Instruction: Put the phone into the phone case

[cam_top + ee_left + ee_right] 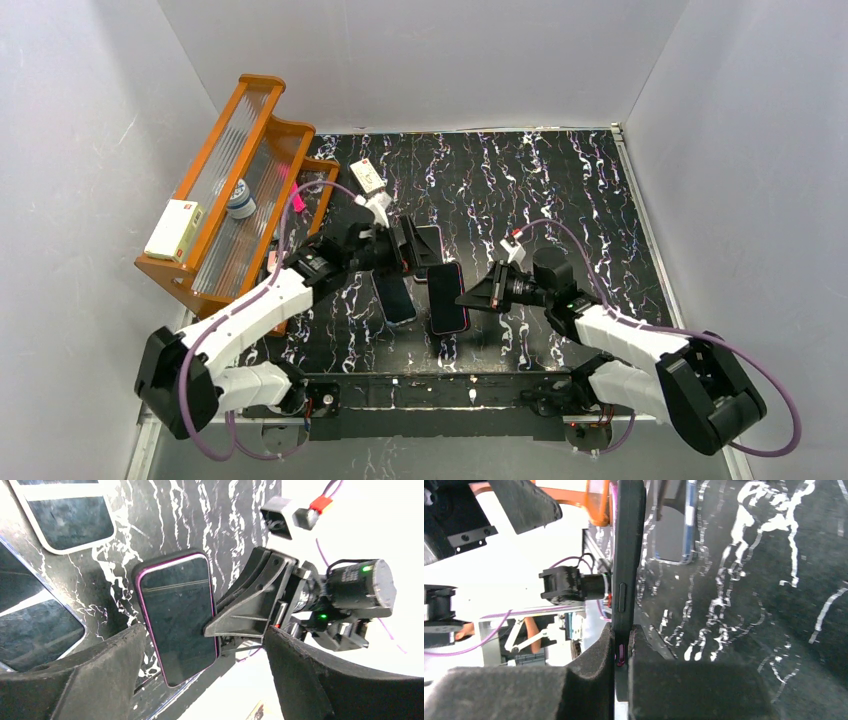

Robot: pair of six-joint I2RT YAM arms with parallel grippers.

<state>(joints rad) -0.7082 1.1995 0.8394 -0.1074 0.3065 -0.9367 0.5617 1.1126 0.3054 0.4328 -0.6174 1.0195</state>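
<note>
- My right gripper (pixel 623 640) is clamped on the phone (pixel 626 555) by its edge, leaving the face free.
- My left gripper (pixel 202 645) is spread wide with the phone between its fingers, probably to press.
- Pink-rimmed case (pixel 136 587) looks already around it.

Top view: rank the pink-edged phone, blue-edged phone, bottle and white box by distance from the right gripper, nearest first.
1. pink-edged phone: clamped in the right gripper.
2. blue-edged phone: flat on the table, just left of the held one.
3. bottle: on the orange rack, far left.
4. white box: the rack's outer left end.
</note>
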